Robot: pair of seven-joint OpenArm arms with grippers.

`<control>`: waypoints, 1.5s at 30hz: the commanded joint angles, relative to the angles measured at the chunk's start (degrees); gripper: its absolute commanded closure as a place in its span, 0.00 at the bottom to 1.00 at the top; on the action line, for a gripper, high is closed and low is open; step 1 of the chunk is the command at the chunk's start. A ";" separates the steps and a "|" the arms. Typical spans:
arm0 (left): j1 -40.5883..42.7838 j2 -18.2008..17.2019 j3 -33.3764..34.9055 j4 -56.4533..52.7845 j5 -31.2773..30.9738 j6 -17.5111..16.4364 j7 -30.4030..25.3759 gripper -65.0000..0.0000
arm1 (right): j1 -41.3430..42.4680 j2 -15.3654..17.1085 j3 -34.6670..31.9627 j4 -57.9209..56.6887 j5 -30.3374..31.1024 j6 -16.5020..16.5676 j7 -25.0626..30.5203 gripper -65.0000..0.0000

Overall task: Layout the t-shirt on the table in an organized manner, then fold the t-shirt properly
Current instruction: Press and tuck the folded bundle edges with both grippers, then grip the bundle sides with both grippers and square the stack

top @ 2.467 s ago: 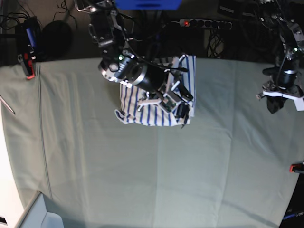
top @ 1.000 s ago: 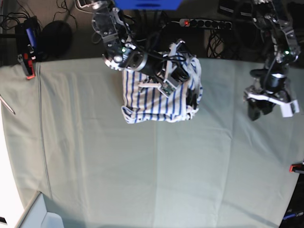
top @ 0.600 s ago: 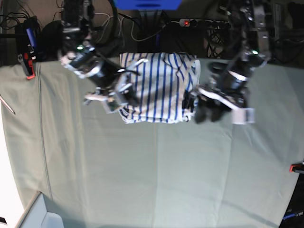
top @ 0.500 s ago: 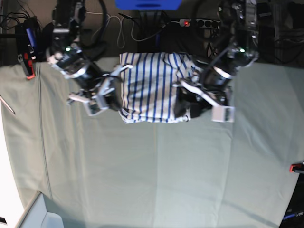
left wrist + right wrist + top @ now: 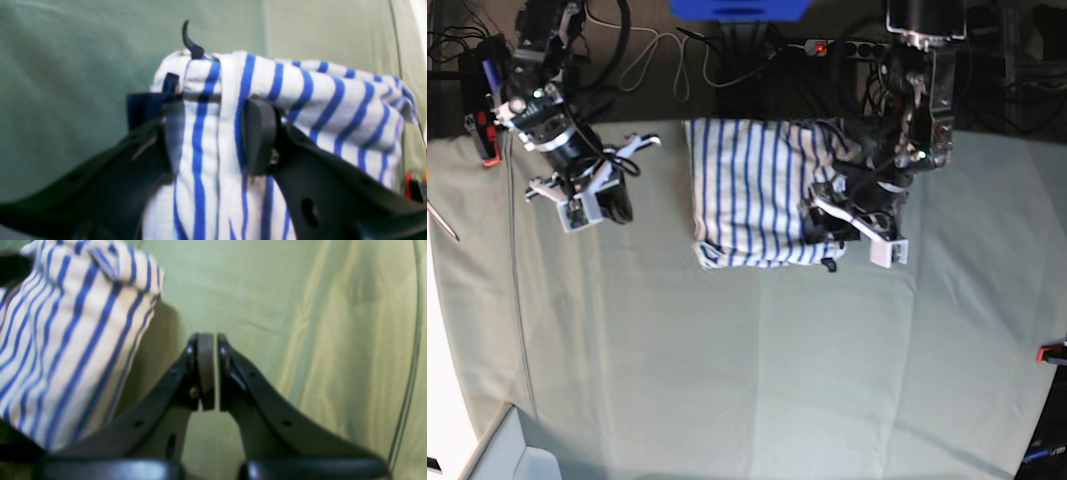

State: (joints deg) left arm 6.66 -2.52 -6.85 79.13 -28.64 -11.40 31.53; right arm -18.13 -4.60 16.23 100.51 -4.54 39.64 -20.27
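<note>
Folding looked nearly finished: the t-shirt (image 5: 757,195) lay compact on the tabletop (image 5: 757,380); my left gripper (image 5: 213,133) jaws were part open around its edge, my right gripper (image 5: 210,371) jaws nearly closed, empty.

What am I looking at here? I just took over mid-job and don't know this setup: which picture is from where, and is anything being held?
The wide picture looks down on a table covered in pale green cloth, with two robot arms. The two close-ups come from cameras on the arms' wrists. A folded striped t-shirt lies near the far edge. The left gripper, on the right in the wide picture, is part open over a fold of the t-shirt's edge. The right gripper sits off to the shirt's other side, closed and holding nothing, well above bare cloth.
</note>
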 commanded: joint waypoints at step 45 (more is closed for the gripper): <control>4.03 1.78 -1.10 3.37 -0.41 0.10 -0.54 0.56 | 11.93 2.71 -9.33 -16.95 1.06 0.36 9.68 1.00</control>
State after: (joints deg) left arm 10.98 -0.80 -8.05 81.45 -28.67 -10.81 31.48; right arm -7.07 -1.15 7.27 82.83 -5.08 39.22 -12.56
